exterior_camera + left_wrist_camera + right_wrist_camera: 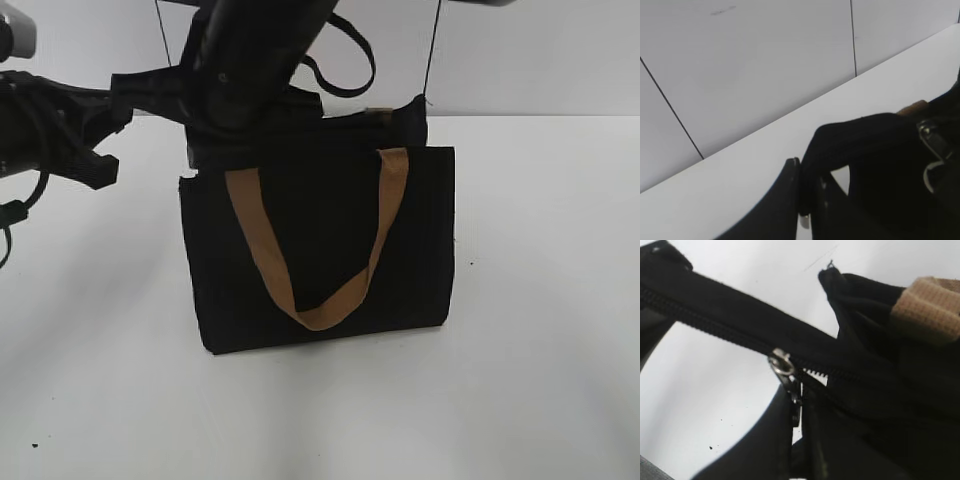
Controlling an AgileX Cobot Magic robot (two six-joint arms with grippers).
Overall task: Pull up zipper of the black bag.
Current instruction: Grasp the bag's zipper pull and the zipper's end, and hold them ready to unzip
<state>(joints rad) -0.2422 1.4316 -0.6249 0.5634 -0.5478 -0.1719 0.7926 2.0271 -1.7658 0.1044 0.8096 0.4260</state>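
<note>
Pinching zipper [785,371] on black bag [320,250] top edge, right fingers [799,415] closed

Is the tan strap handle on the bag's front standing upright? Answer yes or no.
No, the tan strap handle hangs down in a loop against the black bag.

White tabletop [520,380] fills the field from 3 to 9 o'clock; pale panelled wall [765,60] behind, its dark vertical seams toward 12 o'clock. Lighting diffuse.
</note>
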